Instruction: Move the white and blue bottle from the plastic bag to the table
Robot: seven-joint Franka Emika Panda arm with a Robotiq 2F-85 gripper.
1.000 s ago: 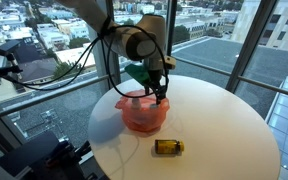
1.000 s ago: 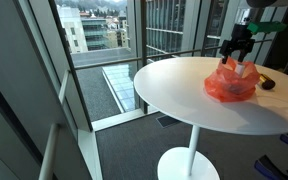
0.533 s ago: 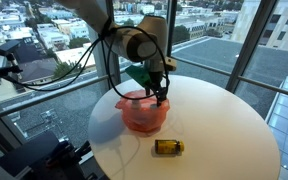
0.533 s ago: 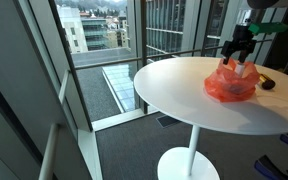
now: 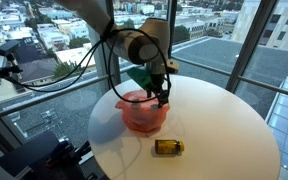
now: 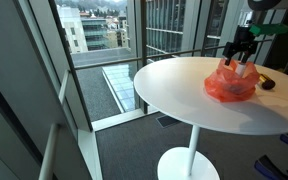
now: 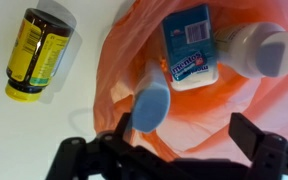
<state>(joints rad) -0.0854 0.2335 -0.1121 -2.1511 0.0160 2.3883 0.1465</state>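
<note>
The orange plastic bag [image 7: 249, 105] holds the white and blue bottle [image 7: 252, 50] and a blue box [image 7: 189, 45]. Above the bag, the end effector [image 7: 164, 150] is wide open and empty.

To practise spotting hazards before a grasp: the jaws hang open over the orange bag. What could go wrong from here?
The blue-capped white bottle lies beside a blue-and-white box, with a second such bottle near; the jaws might catch the wrong item.
The orange plastic bag may get pinched and lift too.
A dragged bag could roll the amber bottle lying beside it.
</note>
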